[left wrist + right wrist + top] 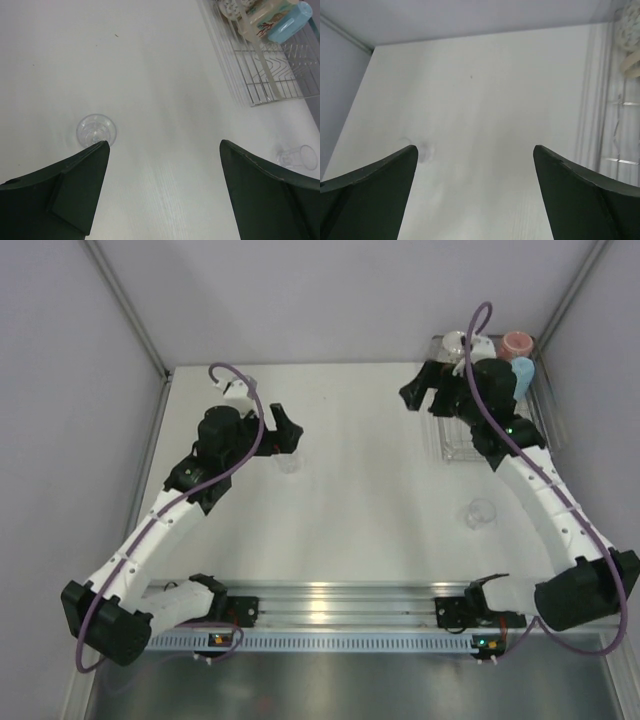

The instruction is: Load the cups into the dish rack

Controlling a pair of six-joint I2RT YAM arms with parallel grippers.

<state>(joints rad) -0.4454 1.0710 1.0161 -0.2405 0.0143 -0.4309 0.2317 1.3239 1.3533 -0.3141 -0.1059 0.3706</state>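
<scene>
The silver wire dish rack [462, 445] stands at the back right. A white patterned mug [455, 343], a pinkish-red mug [517, 343] and a small light blue mug [522, 370] sit at its far end. The left wrist view shows the rack [265, 80] with a cream patterned mug [260, 17] beside the light blue mug [290, 22]. My right gripper [425, 390] is open and empty, just left of the rack's far end. My left gripper [283, 430] is open and empty over the table's left middle. Both wrist views show the fingers spread wide above bare table.
A clear glass [289, 462] stands just in front of my left gripper, and also shows in the left wrist view [96, 131]. Another clear glass [481, 512] lies on its side in front of the rack. Grey walls close in the table.
</scene>
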